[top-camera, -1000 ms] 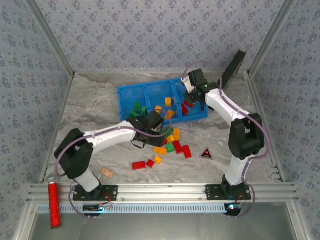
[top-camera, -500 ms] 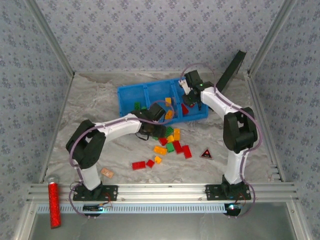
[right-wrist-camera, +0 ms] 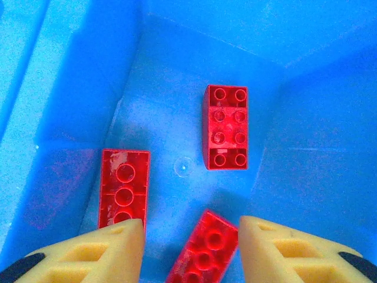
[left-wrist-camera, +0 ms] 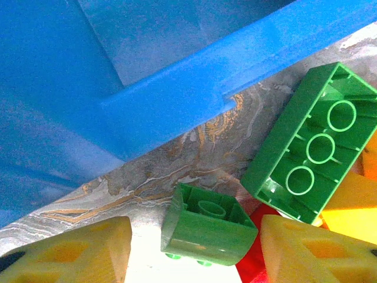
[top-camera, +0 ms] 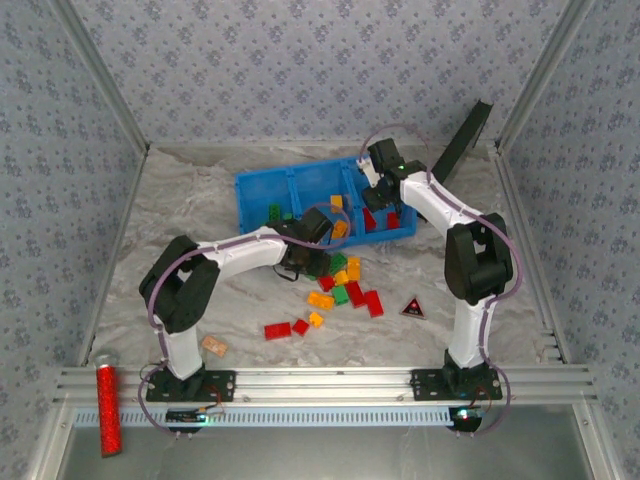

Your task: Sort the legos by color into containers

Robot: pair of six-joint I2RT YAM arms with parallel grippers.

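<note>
Three red legos (right-wrist-camera: 226,127) in container (right-wrist-camera: 70,71), right tool (right-wrist-camera: 189,233) part-open, empty, left tool (left-wrist-camera: 194,233) part-open astride one of two green legos (left-wrist-camera: 312,141)

**Right wrist view.** You are looking down into a blue compartment (right-wrist-camera: 70,88) whose walls rise at left and right. Three red bricks lie on its floor. The studs-up brick (right-wrist-camera: 227,127) sits near the centre. The hollow-side-up brick (right-wrist-camera: 123,188) lies along the left wall. The tilted brick (right-wrist-camera: 203,253) lies at the lower edge, in the gap between the parted yellow fingertips (right-wrist-camera: 88,253) of your right gripper (right-wrist-camera: 188,253).
</note>
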